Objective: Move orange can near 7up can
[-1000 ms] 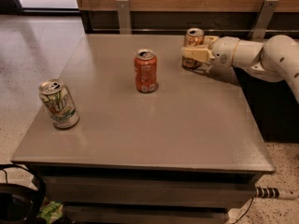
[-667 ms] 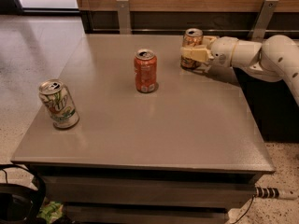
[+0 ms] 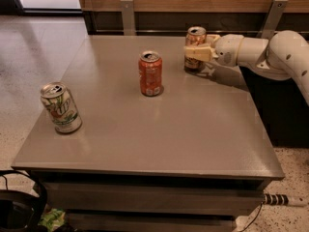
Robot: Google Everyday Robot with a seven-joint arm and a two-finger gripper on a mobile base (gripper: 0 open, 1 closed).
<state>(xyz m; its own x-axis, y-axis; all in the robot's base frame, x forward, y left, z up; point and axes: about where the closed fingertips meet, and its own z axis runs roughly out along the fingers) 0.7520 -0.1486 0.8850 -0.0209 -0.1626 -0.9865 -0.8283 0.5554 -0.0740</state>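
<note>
The orange can (image 3: 195,36), pale tan-orange with a silver top, stands upright at the far right of the grey table (image 3: 193,129). My gripper (image 3: 197,52) reaches in from the right on a white arm and is shut around the can's middle, hiding part of its body. The 7up can (image 3: 60,108), whitish with green streaks, stands upright near the table's left edge, far from the gripper.
A deeper red-orange can (image 3: 150,73) stands upright in the middle of the table, between the orange can and the 7up can. A wooden wall with metal brackets (image 3: 128,16) runs behind the table. Cables and a dark object (image 3: 19,207) lie on the floor at the lower left.
The gripper and the orange can have shifted slightly to the left together. The other two cans have not moved.
</note>
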